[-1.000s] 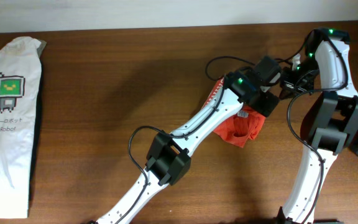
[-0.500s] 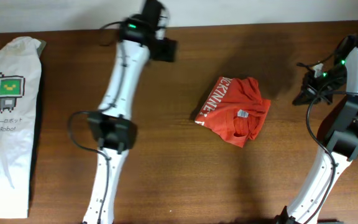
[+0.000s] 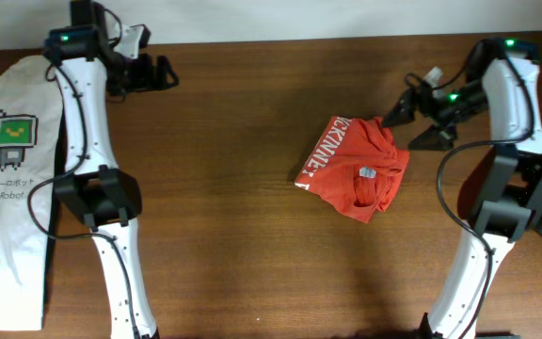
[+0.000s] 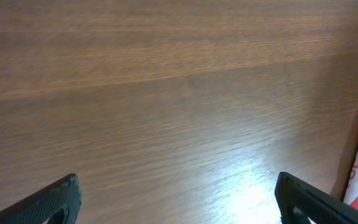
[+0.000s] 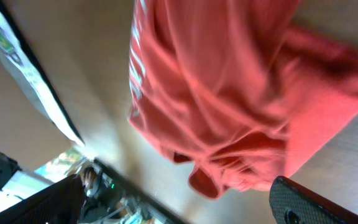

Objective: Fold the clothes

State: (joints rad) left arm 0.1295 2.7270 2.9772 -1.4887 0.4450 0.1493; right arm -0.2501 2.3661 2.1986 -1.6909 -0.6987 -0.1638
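Dark brown wooden table [image 3: 233, 235] w/ fine grain fills nearly the whole overhead view. Behind its far edge runs a pale strip [image 3: 299, 19]. In left wrist view, a bright glare [image 4: 253, 186] lies on the wood.

This looks like a robotics lab bench: a white-and-black jointed left robot arm [image 3: 83, 122] and a matching right robot arm [image 3: 511, 104], both showing green indicator lights [image 3: 64, 39], stand at a brown wood-grain table [image 3: 233, 188] by a plain pale wall [image 3: 299, 19]. A loosely folded red-orange T-shirt [image 3: 351, 174] and a white printed T-shirt [image 3: 12, 188] lie on it.
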